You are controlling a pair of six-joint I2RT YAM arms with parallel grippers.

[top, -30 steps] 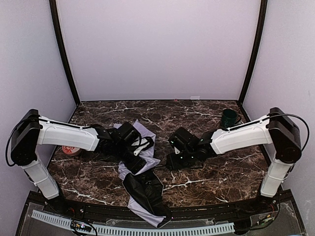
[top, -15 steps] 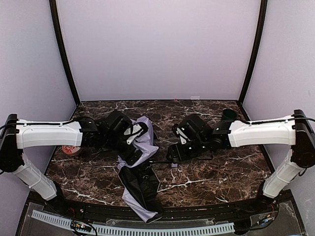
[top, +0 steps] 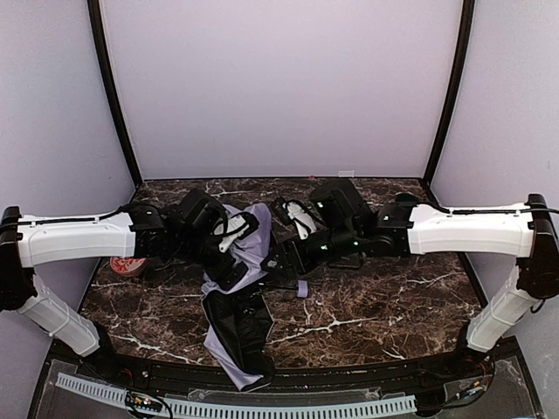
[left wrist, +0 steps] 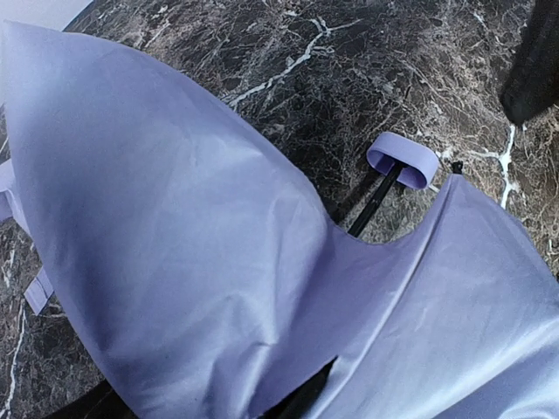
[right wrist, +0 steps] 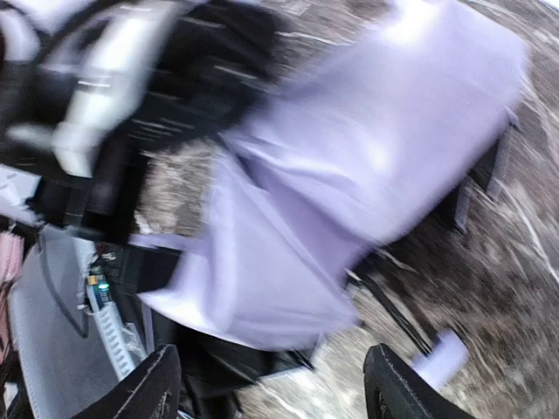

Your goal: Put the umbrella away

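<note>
right fingers (right wrist: 159, 384): spread apart and seemingly empty, though this view is blurred.
left fingers (top: 232, 239): hidden by fabric; grip cannot be told.
umbrella (top: 251, 255): slumped loose on tabletop (top: 393, 297); bundling not yet done.

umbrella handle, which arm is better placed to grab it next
Right. The right gripper hangs close to the handle with jaws open and empty; the left gripper is buried in the umbrella cloth.

Your top view looks down from behind over the whole table (top: 393, 305). Both wrist views sit close, sharing the umbrella (top: 251, 249) (left wrist: 175, 262) (right wrist: 349, 175).
</note>
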